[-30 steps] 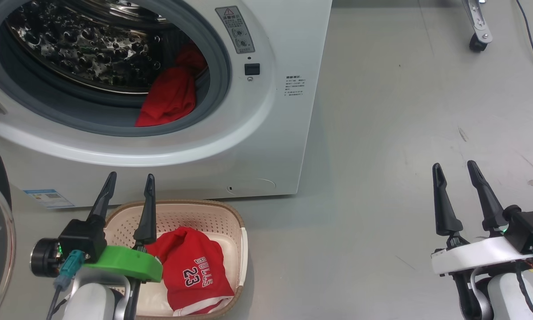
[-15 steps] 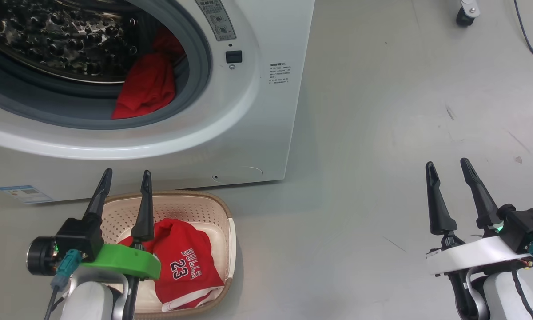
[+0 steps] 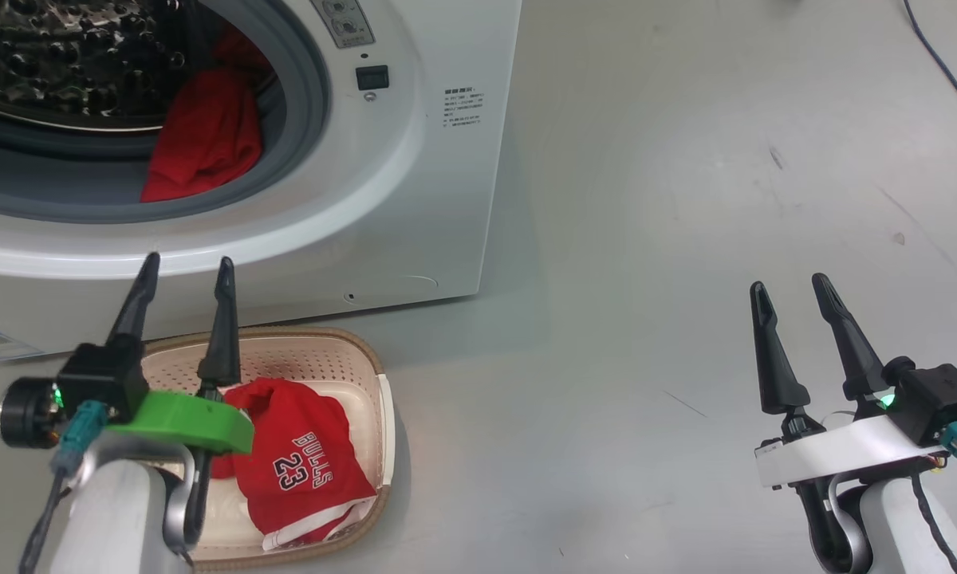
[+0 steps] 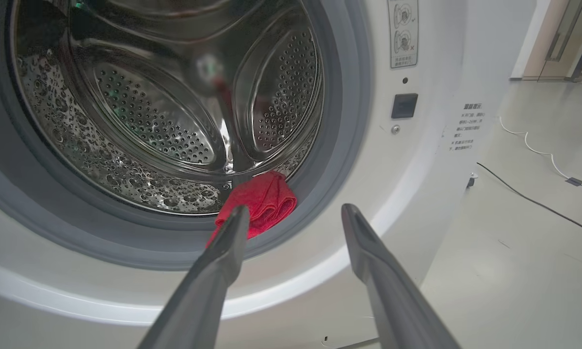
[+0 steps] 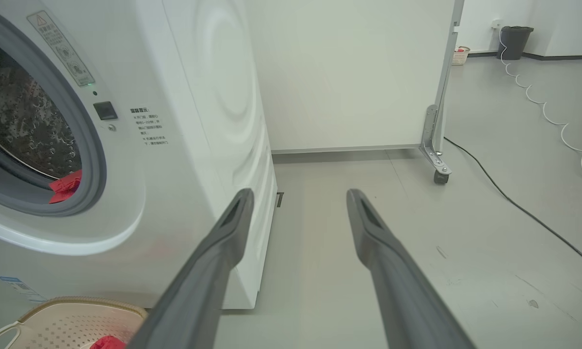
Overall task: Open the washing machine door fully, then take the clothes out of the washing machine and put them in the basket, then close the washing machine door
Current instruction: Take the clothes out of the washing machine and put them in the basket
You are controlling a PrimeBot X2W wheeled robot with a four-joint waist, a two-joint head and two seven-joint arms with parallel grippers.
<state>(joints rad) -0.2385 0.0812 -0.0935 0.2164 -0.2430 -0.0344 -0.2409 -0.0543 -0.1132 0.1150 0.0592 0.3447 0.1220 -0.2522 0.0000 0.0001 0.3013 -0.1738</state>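
Left gripper (image 3: 188,261): fingers spread wide, empty, 8 o'clock!
Right gripper (image 3: 789,283): wide apart, nothing held, 4 o'clock.
Jersey (image 3: 287,454): lying in basket (image 3: 311,363), 7 o'clock.
Red garment (image 3: 199,135): inside washing machine (image 3: 415,199), 11 o'clock.

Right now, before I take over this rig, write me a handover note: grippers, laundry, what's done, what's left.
Left gripper: open, empty, raised over the basket, aimed at the drum.
Right gripper: open, empty, over the floor right of the washing machine.
Done: door open; BULLS 23 jersey lies in the basket.
Left: one red garment at the drum's lower right lip; move it to the basket, then close the door.
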